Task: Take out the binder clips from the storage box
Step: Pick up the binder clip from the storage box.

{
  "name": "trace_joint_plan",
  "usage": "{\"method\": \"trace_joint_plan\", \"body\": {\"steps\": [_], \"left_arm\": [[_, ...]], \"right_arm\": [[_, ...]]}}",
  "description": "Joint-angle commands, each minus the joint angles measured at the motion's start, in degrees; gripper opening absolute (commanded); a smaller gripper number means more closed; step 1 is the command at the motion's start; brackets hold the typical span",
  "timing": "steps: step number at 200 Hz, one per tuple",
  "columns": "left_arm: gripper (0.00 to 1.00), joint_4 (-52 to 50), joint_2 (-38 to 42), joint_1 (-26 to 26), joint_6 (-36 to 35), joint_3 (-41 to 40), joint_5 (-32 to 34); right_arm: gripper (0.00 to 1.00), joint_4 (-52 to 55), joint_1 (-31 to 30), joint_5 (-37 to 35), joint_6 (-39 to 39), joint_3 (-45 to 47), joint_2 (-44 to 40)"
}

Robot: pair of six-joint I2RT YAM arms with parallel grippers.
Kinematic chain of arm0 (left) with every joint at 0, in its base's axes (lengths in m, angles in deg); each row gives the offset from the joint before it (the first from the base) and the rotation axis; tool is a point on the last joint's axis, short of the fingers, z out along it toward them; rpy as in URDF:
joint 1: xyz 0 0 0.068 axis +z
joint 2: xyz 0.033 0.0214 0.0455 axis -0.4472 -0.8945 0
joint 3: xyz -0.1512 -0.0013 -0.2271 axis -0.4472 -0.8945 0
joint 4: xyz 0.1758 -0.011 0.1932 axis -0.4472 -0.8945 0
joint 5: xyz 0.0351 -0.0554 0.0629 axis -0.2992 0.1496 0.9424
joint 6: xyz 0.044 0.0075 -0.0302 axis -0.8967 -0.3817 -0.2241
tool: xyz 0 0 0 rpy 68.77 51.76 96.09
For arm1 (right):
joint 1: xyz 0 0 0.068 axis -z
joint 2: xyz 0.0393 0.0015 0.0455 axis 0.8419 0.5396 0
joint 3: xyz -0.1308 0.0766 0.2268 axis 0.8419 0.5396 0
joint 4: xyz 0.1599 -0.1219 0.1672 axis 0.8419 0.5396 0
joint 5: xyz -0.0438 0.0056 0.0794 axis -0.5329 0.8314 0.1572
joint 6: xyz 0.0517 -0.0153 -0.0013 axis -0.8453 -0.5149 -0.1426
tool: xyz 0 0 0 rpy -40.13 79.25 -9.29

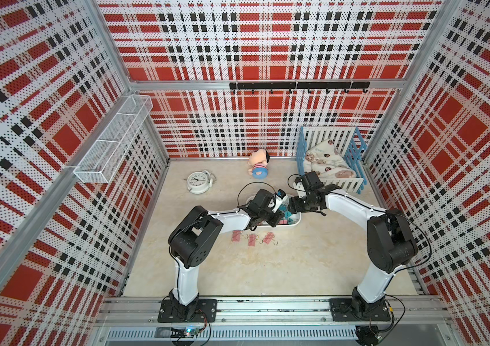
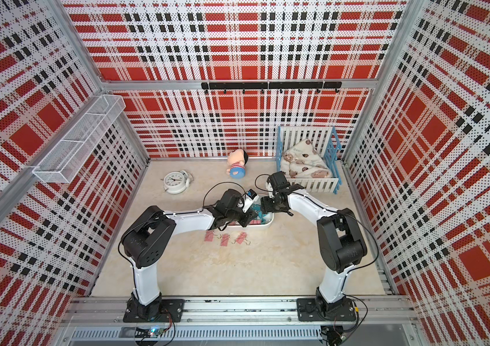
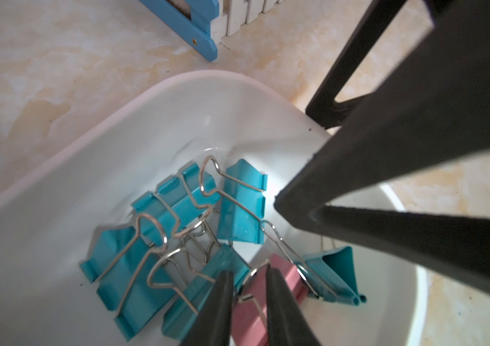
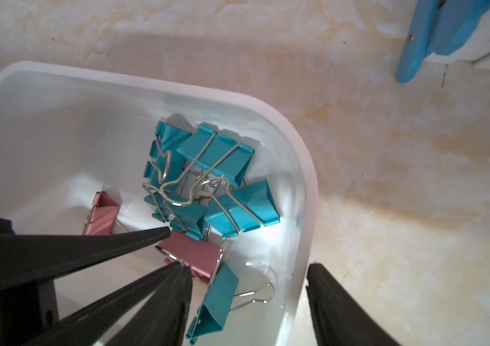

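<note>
Marbled beige tabletop [image 1: 297, 263] carries the white storage box [image 3: 177, 99]. Only the top views show three pink binder clips [image 1: 252, 239] lying outside it. Wrist views show tangled teal clips [image 3: 177, 197] inside. The left gripper [image 3: 249, 272] is nearly closed around a pink clip [image 3: 285, 275] by its wire loop, grip unclear. The right gripper [image 3: 303, 158] is spread, straddling the box wall.

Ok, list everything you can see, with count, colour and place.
box: one, white, middle of table
teal clips: five, in box
pink clips inside: two, in box
pink clips outside: three, on table before box
clock: one, white, back left
doll: one, pink and blue, lying at back
crib: one, blue and white, back right, blanket inside
basket: one, white mesh, left wall
hook rail: one, black, back wall
left fingers: two, black, narrow gap, either side of a pink clip's handle
right fingers: two, black, apart, one inside box, one outside
</note>
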Motion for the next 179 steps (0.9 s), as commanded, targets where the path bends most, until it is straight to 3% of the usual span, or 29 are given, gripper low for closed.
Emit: {"method": "trace_joint_plan", "body": {"steps": [1,72,123,179], "left_arm": [[0.23,-0.42,-0.99,-0.05,-0.43,1.48,-0.77],[0.0,0.2,0.18,0.31,0.69,1.65,-2.68],[0.0,1.31,2.35,0.83,1.62,0.15,-3.78],[0.0,5.41,10.43,2.81,4.13,-6.18,-1.44]], "right_arm": [[0.68,-0.29,0.26,-0.42,0.27,0.51,-1.98],[0.68,-0.35,0.36,-0.39,0.24,0.63,-1.89],[0.68,-0.51,0.4,-0.31,0.23,0.64,-1.62],[0.68,-0.67,0.47,-0.14,0.31,0.51,-1.2]]}}
